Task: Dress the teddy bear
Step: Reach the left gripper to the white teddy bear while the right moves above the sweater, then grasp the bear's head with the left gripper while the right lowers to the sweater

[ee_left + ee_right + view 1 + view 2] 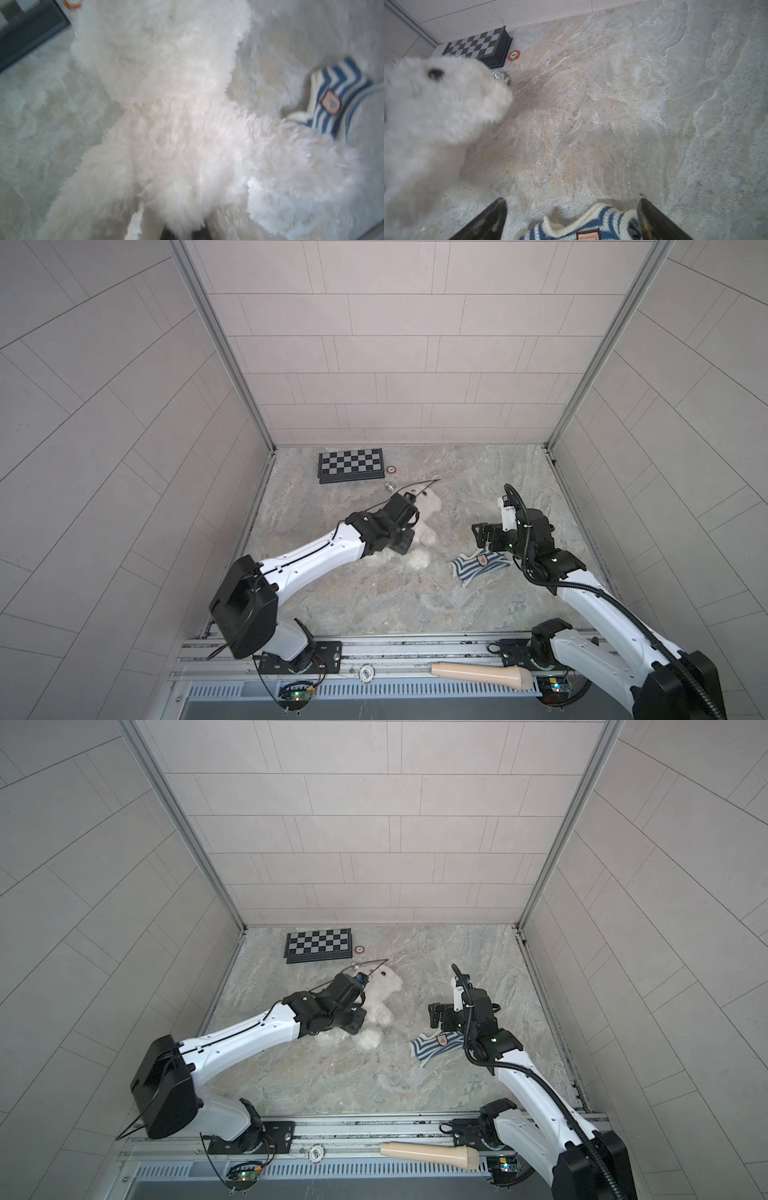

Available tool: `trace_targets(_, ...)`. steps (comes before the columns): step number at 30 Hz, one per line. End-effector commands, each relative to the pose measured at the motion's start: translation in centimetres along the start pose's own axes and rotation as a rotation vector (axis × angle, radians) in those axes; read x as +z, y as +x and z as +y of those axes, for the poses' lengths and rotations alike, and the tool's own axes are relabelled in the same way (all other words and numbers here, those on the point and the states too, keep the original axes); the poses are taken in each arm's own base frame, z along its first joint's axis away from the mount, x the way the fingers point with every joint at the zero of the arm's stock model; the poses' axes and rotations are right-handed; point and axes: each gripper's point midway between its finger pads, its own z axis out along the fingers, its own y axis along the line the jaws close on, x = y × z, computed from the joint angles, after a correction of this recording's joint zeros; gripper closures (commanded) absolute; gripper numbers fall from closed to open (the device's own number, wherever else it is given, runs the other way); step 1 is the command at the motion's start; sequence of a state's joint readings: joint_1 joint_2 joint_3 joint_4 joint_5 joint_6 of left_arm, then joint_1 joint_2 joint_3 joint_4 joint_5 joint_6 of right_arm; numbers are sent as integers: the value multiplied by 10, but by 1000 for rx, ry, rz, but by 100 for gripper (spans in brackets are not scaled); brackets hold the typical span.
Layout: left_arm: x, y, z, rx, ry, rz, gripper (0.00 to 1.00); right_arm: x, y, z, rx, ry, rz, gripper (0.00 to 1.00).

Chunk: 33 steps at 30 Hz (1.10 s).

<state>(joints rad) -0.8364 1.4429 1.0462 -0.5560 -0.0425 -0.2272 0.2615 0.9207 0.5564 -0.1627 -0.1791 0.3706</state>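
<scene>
The fluffy white teddy bear (428,526) (384,994) lies on the marble floor, head towards the back wall. My left gripper (407,544) comes in from the left onto its lower body. In the left wrist view the bear (170,116) fills the picture and the jaws are buried in its fur, shut on it. A blue-and-white striped knitted sweater (478,566) (436,1044) (336,97) lies flat to the bear's right. My right gripper (482,535) (572,200) hovers over the sweater's (581,226) far edge, wide open with nothing between its fingers.
A folded chessboard (351,464) stands at the back left, with an orange poker chip (391,469) and a small metal piece (389,486) beside it. A beige handle-shaped thing (482,674) lies on the front rail. Tiled walls enclose three sides.
</scene>
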Motion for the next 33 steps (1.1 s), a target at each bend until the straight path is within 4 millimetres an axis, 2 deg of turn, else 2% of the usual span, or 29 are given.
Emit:
trace_targets(1,1,35,-11,81,58,66,93,0,1,-2,17,13,-3,0)
trace_targets(4,8,51,-13,78,79,97,90,3,0,0,16,2,0,1)
trace_targets(7,23,66,-5,85,26,177,86,5,0,3,21,-11,1,1)
trace_targets(9,30,69,3,80,-34,211,71,3,-1,3,23,-11,-2,1)
trace_targets(11,31,67,9,73,-74,221,50,-2,-4,3,20,-9,-12,1)
trace_targets(13,23,61,9,60,-75,207,27,-8,-8,5,19,-14,-28,1)
trace_targets(16,3,47,9,32,-62,152,13,-14,-13,6,11,-17,-39,1)
trace_targets(20,-22,22,-3,-29,15,48,5,-17,-15,7,-5,-12,-40,0)
trace_targets(23,-26,-5,-16,-69,74,-29,1,-16,-16,8,-7,-16,-38,0)
trace_targets(28,2,-34,-20,-79,30,-19,0,-13,-13,8,2,-24,-34,1)
trace_targets(33,32,-34,-12,-47,-57,49,0,-12,-9,7,3,-23,-33,1)
